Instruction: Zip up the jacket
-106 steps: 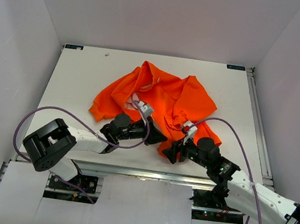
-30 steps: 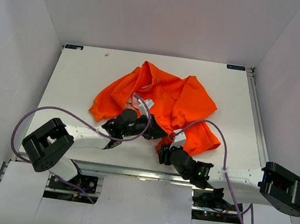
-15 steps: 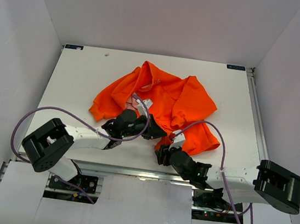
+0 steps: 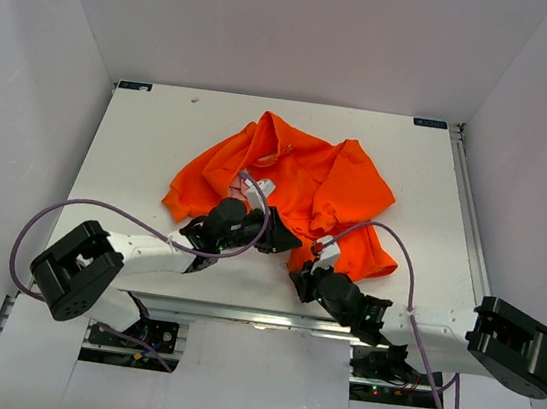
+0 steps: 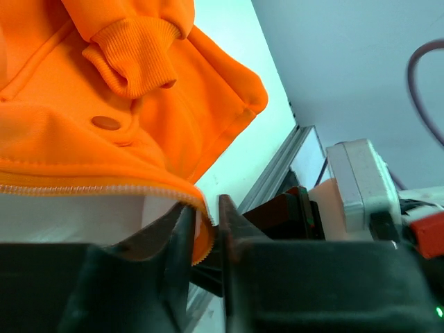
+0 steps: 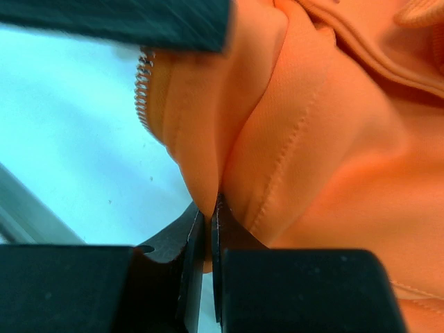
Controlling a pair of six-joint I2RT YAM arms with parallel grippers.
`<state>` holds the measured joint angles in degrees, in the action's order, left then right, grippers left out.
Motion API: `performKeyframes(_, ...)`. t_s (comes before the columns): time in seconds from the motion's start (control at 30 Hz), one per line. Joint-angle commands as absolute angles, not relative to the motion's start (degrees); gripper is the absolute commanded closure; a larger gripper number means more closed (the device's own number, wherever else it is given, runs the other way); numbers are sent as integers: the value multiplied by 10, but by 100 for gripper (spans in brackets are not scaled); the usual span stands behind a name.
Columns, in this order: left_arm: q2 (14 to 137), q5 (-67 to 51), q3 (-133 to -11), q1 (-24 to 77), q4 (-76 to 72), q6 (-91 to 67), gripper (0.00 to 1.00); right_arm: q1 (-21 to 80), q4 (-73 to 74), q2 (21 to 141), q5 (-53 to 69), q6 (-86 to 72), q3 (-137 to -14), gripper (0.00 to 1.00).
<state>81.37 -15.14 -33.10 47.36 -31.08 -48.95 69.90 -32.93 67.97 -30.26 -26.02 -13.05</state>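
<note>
We see the jacket (image 4: 297,177) lying crumpled at the middle of the white table (image 4: 140,147), its lower hem close to the near edge. Bare tabletop runs along the left edge and the far edge, and more narrowly along the right edge. White walls (image 4: 50,64) close in on three sides. Both arms reach in from the near edge and meet at the hem, just beside each other — their purple cables (image 4: 81,208) loop above the tabletop. The left gripper (image 5: 205,211) is almost closed, with the jacket's zipper edge (image 5: 90,189) caught between its fingers. The right gripper (image 6: 207,215) is closed tight, pinching a fold of orange fabric beside a run of zipper teeth (image 6: 143,90). A ribbed cuff (image 5: 132,55) and a snap button (image 5: 105,123) lie just past the left gripper.
</note>
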Motion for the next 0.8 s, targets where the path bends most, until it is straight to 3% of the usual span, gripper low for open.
performKeyframes(0.0, 747, -146, -349, 458, -284, -446, 56, 636, -392, 593, -144, -216, -77, 92)
performKeyframes(0.07, 724, -147, -343, 447, -269, -432, 44, 602, -398, 547, -78, -198, -63, 92)
performKeyframes(0.17, 698, -155, -340, 426, -237, -401, 40, 570, -393, 483, -17, -181, -56, 92)
performKeyframes(0.3, 678, -165, -342, 397, -178, -382, 38, 543, -385, 450, 42, -183, -73, 92)
performKeyframes(0.53, 618, -21, -300, 361, -54, -369, 38, 530, -367, 466, 135, -209, -110, 92)
performKeyframes(0.77, 564, -118, -246, 355, -100, -338, 39, 522, -351, 454, 215, -232, -110, 92)
